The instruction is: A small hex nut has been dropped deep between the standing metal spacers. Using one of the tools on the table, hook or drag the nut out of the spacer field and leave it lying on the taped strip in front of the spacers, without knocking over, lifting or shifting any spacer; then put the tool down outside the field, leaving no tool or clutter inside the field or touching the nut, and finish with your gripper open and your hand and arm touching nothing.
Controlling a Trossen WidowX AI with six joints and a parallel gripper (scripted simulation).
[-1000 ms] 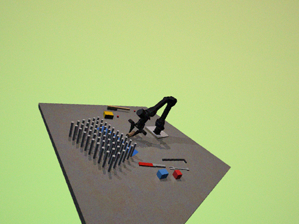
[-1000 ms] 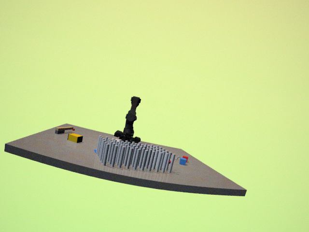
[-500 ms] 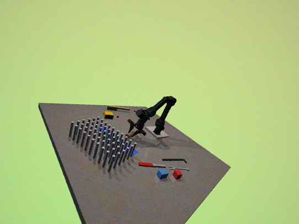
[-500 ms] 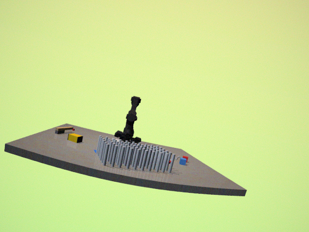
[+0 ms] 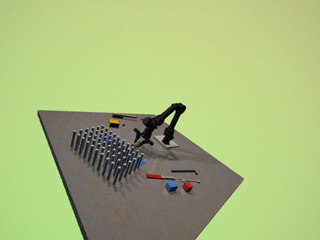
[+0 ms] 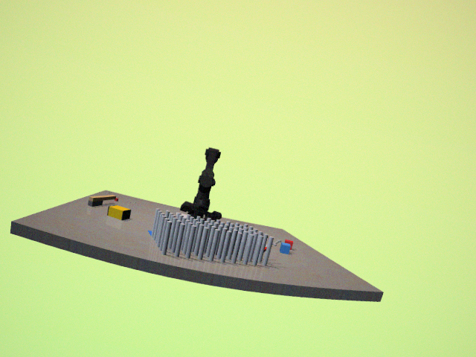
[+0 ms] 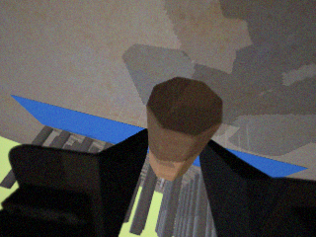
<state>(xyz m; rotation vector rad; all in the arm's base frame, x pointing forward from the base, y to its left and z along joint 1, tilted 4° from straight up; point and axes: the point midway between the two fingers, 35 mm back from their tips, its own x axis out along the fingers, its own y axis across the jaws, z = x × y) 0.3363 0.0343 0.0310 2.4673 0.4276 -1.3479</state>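
Note:
My gripper (image 5: 140, 143) (image 7: 174, 137) is shut on a wooden-handled tool (image 5: 136, 144) (image 7: 184, 140) at the front side of the spacer field. The handle slants down toward the spacers; its far end is hidden or too small to make out. The grey metal spacers (image 5: 115, 175) (image 6: 200, 245) (image 7: 143, 202) stand upright in rows. The blue taped strip (image 5: 142, 163) (image 6: 150, 233) (image 7: 79, 120) runs along their front, below the gripper. I cannot make out the hex nut in any view.
Beside the field lie a red-handled tool (image 5: 154, 176), a black bent rod (image 5: 182, 171) and a wrench (image 5: 188, 180), near a blue cube (image 5: 171, 186) and a red cube (image 5: 187, 186). On the other side are a yellow block (image 5: 113, 123) (image 6: 119, 212) and a brush (image 5: 125, 115).

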